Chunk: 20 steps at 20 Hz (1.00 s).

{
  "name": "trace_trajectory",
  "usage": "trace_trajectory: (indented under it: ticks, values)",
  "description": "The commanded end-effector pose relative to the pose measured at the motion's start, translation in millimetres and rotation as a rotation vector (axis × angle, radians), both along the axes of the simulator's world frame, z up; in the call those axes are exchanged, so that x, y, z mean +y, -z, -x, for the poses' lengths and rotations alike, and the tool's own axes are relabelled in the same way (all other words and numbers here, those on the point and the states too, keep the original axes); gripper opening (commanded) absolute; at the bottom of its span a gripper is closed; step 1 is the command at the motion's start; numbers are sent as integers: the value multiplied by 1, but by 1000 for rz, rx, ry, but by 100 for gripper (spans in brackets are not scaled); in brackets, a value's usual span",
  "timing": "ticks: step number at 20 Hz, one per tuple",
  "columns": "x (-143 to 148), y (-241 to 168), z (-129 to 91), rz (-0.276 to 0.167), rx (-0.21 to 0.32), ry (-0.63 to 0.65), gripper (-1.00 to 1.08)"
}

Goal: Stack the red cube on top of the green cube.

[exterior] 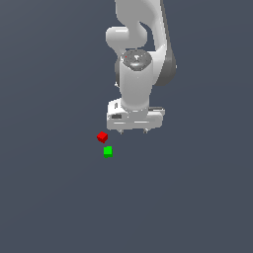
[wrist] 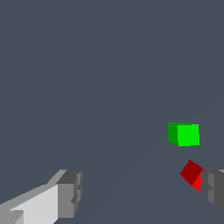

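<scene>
The red cube [exterior: 102,137] rests on the dark grey floor, turned at an angle. The green cube [exterior: 107,151] lies close beside it, a little nearer the camera, the two apart by a small gap. My gripper [exterior: 133,131] hangs above the floor to the exterior view's right of the red cube, open and holding nothing. In the wrist view the green cube [wrist: 184,134] is in full sight, and the red cube [wrist: 192,173] sits right next to one grey fingertip [wrist: 215,187], partly hidden by it. The other fingertip [wrist: 69,194] stands far off.
The white arm [exterior: 141,54] rises behind the gripper. The floor [exterior: 59,197] around the cubes is a plain dark grey surface.
</scene>
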<state>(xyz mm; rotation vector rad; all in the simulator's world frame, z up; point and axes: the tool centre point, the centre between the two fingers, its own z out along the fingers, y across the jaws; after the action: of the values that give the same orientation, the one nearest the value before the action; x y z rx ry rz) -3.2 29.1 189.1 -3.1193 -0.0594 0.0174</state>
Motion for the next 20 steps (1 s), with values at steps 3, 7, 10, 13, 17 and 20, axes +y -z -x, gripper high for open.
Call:
trace_trajectory:
  ticks: [3, 7, 10, 13, 17, 20]
  values:
    - [-1, 1, 0, 0, 0, 5, 100]
    - [-13, 9, 3, 2, 0, 42, 100]
    - [-29, 19, 7, 5, -1, 95, 100]
    - [-51, 34, 14, 8, -2, 167, 100]
    - [-87, 59, 30, 14, -3, 291, 100]
    - [-114, 79, 46, 19, -4, 389, 100]
